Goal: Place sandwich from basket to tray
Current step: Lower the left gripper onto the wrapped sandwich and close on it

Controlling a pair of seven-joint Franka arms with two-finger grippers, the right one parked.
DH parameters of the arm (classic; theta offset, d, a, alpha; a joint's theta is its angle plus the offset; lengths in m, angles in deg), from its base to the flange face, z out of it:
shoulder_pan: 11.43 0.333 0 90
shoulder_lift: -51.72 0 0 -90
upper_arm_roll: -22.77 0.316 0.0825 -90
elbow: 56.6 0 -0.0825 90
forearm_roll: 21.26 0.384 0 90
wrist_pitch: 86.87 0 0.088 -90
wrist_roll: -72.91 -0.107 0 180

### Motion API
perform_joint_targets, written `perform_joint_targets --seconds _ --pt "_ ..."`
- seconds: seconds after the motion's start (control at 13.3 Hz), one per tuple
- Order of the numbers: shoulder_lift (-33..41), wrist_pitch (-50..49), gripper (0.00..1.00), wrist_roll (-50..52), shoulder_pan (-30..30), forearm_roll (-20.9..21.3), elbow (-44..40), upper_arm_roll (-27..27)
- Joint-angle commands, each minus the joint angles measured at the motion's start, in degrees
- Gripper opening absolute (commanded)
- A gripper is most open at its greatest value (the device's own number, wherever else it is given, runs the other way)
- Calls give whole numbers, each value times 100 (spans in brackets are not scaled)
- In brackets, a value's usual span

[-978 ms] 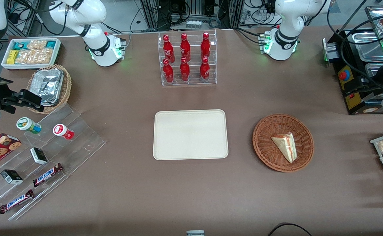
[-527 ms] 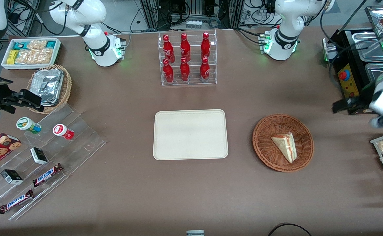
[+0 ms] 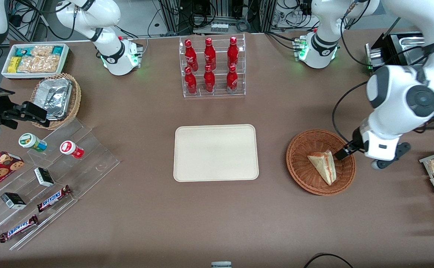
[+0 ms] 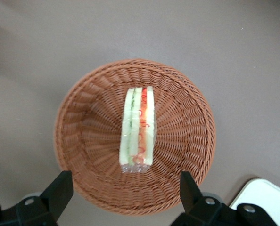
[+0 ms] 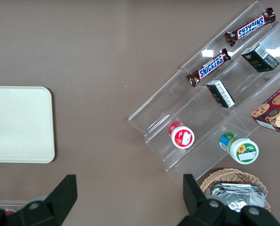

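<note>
One sandwich (image 3: 323, 166) lies in the basket (image 3: 299, 156), a pale wedge resting on the weave with its filled edge turned up; the wrist view shows the green and red-orange layers (image 4: 138, 130) running along that edge. Nothing touches it. The gripper (image 4: 123, 190) hangs above the basket (image 4: 86, 136) with its fingers spread wide and holding nothing, one finger (image 4: 60, 188) over each side of the rim, the sandwich between their lines but well below them. From the front, the arm's wrist stands over the basket's edge toward the working arm's end of the table, and only a dark finger (image 3: 343, 152) shows beside the sandwich's wide end.

By my reading this is the approach, with the grasp not yet begun. The tray (image 3: 215, 152) sits bare beside the basket, toward the parked arm's end.

The next move calls for a straight descent, the fingers coming down on either flat bread face, then a gentle close. Soft bread will likely squash or let the filling slide if pinched hard. The basket's sloped wall may foul a finger, so staying centred over the wedge matters.
</note>
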Motion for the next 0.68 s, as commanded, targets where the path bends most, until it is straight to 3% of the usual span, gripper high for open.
perform_joint_targets --seconds 0.0,0.6 --pt "-141 596 100 238 -21 -23 319 -14" --pt "-493 1669 100 247 -21 3 786 -40"
